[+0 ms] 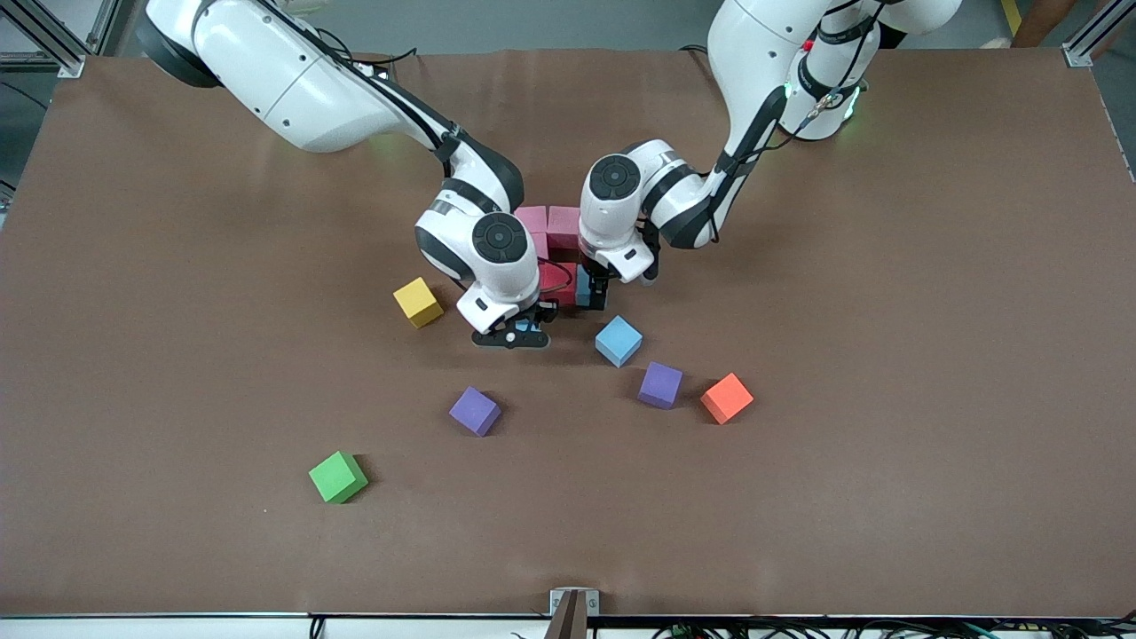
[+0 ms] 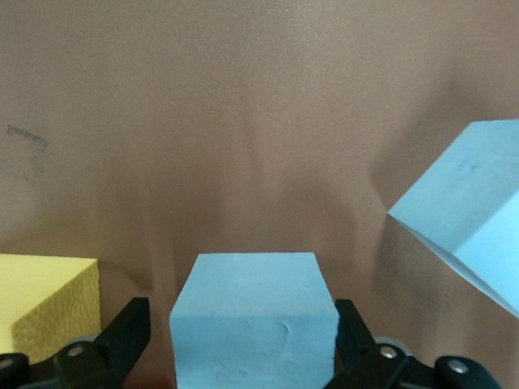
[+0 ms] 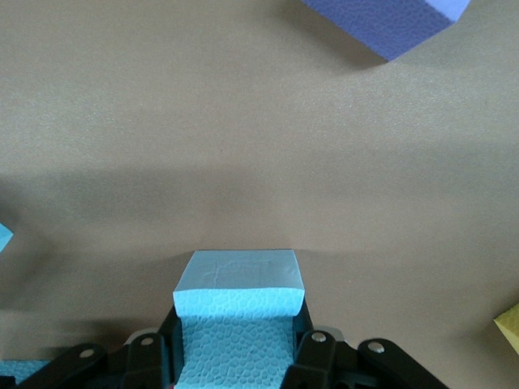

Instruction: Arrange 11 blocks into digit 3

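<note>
**Two light blue cubes at the fingers, figure part built**

Left gripper (image 1: pixel 593 298) (image 2: pixel 243 328) down at the table, at the edge of the part-built digit 3 (image 1: pixel 555 253) that lies nearer the front camera. Fingers (image 2: pixel 122 334) spread just wider than the seated light blue cube (image 1: pixel 583 286) (image 2: pixel 253 320) standing between them: a thin gap on one side, the other pad very close. Nothing gripped. Just outside one finger, a placed yellow cube (image 2: pixel 45 301), hidden under the arm in the front view. Off the other finger and ahead of the tips, the loose light blue cube (image 1: pixel 619 341) (image 2: pixel 470 223), turned at an angle and apart from the figure.

Right gripper (image 1: pixel 512 336) (image 3: pixel 239 352) low over the table, beside the figure toward the right arm's end. Fingers (image 3: pixel 316 358) pressed tight on both sides of the clamped light blue cube (image 1: pixel 524 327) (image 3: pixel 239 320). Cannot tell whether that cube touches the table. Ahead of these fingertips, well apart, a purple cube (image 1: pixel 475 411) (image 3: pixel 389 24). Off to one side of the fingers, the loose yellow cube (image 1: pixel 418 302) (image 3: pixel 509 332).

Of the figure itself, seen between the two wrists: pink cubes (image 1: pixel 550 222) farthest from the front camera, red cubes (image 1: pixel 557 280) nearer, touching the seated light blue cube. The rest covered by the arms.

Elsewhere on the brown table (image 1: pixel 887 266): a second purple cube (image 1: pixel 660 384) with an orange cube (image 1: pixel 727 398) just beside it, and a green cube (image 1: pixel 337 477) nearest the front camera.
</note>
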Motion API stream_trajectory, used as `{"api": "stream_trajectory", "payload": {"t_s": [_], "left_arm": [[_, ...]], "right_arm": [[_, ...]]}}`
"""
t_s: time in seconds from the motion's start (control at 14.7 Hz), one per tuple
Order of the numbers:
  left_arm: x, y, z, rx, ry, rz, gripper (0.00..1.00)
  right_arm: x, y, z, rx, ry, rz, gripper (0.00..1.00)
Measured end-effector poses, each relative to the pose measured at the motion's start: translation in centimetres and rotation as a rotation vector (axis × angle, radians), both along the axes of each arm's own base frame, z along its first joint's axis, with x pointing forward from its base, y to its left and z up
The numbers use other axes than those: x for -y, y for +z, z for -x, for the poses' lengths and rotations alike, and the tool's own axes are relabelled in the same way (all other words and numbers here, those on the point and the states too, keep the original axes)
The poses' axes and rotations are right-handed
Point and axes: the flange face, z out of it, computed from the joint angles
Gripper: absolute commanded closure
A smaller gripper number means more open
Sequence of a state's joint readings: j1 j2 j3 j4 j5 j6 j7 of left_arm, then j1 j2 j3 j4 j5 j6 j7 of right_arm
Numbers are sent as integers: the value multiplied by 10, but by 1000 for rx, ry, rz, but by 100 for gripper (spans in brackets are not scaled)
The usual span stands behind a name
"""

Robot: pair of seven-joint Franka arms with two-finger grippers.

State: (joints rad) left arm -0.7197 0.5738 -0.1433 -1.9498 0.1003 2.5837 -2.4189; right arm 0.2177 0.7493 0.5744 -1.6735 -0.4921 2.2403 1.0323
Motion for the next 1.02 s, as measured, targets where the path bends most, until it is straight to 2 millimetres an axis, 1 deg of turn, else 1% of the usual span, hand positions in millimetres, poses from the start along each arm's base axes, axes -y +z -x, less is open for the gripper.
{"api": "stream_trajectory", "payload": {"t_s": [0.41,0.68,0.82,1.02], "left_arm": [[3,39,-3,28,-21,11,0],[-2,59,-5,24,-84,-15,0],[-8,68,-13,36,-131,-15,0],[-26,81,-39,63,-203,-8,0]], "right_arm": [[-6,0,5,2,-1,-2,100],[-7,2,2,17,-7,-22,100],[-5,1,0,19,-10,-23,100],[3,1,-7,19,-21,-22,100]]}}
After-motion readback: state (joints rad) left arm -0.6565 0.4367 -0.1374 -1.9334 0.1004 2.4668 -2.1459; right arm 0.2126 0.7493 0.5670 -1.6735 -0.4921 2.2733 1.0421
